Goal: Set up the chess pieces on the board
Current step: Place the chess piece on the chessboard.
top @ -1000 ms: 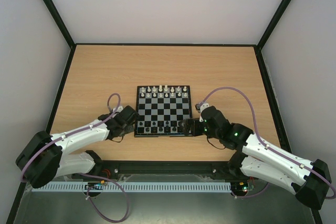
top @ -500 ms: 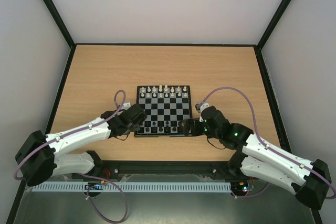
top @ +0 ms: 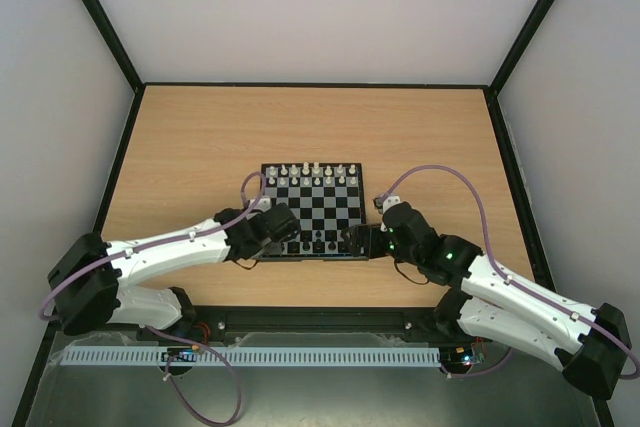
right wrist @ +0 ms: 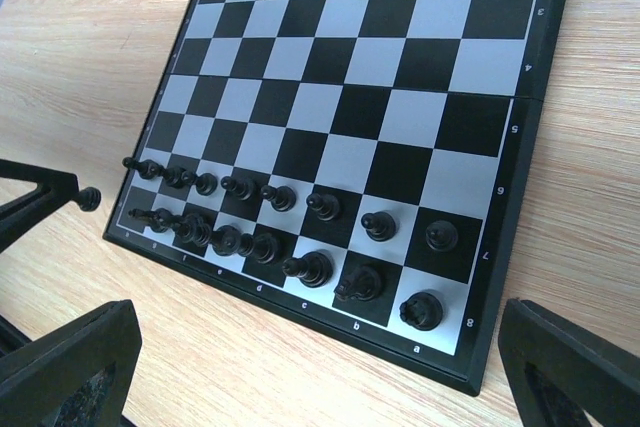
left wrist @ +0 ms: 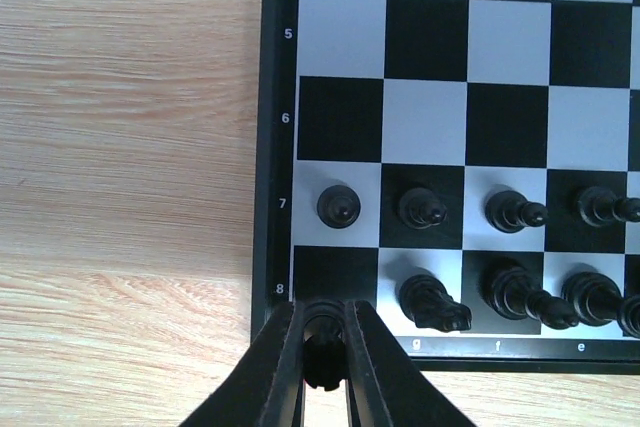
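Note:
The board [top: 322, 209] lies mid-table. White chess pieces [top: 312, 175] fill its two far rows and black chess pieces [top: 320, 239] its two near rows. My left gripper [top: 275, 242] hangs over the near left corner, shut on a small black piece [left wrist: 325, 352]. That piece is held in the air above the empty corner square [left wrist: 335, 272]. The right wrist view shows this held piece [right wrist: 88, 198] left of the board [right wrist: 400, 107]. My right gripper [top: 355, 240] stands open by the near right corner, with nothing between its fingers [right wrist: 70, 367].
Bare wooden table [top: 200, 147] surrounds the board on all sides. A black frame and grey walls [top: 60, 97] enclose the table. Purple cables [top: 440, 172] loop above both arms.
My left arm has swung right, carrying the black piece from beside the board's left edge to its near left corner. The right arm has not moved.

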You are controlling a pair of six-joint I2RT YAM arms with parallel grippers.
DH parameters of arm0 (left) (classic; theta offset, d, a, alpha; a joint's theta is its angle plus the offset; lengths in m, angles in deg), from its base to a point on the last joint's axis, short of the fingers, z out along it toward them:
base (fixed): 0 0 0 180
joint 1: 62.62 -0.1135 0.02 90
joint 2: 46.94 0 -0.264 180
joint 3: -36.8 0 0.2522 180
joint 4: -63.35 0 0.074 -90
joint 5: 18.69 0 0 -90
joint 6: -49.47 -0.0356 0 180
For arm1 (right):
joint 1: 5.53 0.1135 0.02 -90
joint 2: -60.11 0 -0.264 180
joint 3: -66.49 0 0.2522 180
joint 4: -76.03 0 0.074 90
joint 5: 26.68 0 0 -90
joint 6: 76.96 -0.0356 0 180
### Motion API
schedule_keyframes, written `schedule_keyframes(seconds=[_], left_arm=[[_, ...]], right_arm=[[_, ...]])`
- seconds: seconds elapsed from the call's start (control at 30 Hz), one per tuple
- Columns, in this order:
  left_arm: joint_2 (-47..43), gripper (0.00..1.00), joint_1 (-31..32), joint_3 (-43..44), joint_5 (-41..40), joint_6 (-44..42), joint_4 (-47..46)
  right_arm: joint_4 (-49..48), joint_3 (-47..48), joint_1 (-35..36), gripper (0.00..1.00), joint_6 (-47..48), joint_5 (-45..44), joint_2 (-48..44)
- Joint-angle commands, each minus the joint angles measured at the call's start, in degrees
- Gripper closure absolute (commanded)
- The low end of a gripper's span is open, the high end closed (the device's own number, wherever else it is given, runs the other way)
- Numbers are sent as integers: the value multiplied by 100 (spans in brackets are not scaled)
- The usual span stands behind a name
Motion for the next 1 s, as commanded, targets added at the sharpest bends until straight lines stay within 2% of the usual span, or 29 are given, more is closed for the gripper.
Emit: schedule_keyframes(seconds=[0.0, 0.97], left_arm=[[67, 89, 122, 70, -118, -60, 58], [285, 87, 296, -359, -210, -64, -519]], right_arm=[[150, 39, -5, 2, 27, -186, 36], [169, 37, -5, 1, 18, -202, 115]])
